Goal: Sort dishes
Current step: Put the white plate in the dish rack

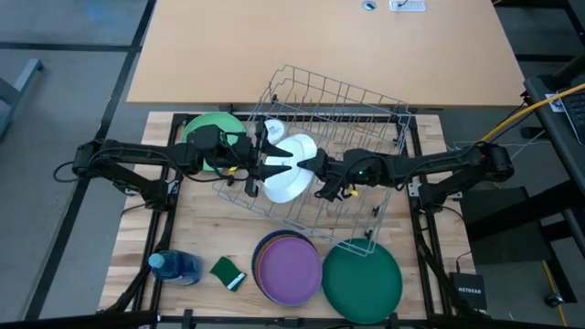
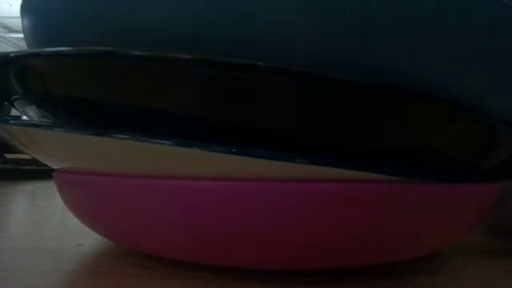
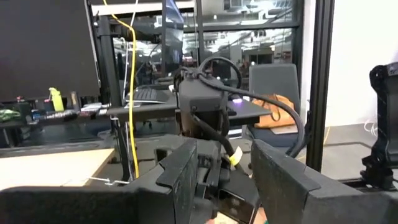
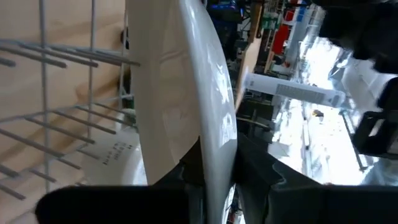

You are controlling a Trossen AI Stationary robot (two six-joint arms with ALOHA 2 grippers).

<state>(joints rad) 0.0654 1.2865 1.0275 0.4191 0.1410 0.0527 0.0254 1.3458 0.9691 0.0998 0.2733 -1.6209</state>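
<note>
Plate [image 1: 291, 174], white, stood on edge at centre frame above the rack [image 1: 366, 114]; right gripper [image 1: 317, 168] pinched its rim. It looked stiff, glossy, slippery and breakable. Left gripper [image 1: 259, 146] was open beside it.

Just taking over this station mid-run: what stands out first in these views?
The wire dish rack at the table's middle, with both arms meeting over it. The right gripper is shut on the rim of a white plate held on edge above the rack, the left gripper right beside it. At the front edge lie a purple-topped plate stack and a dark green plate.
</note>
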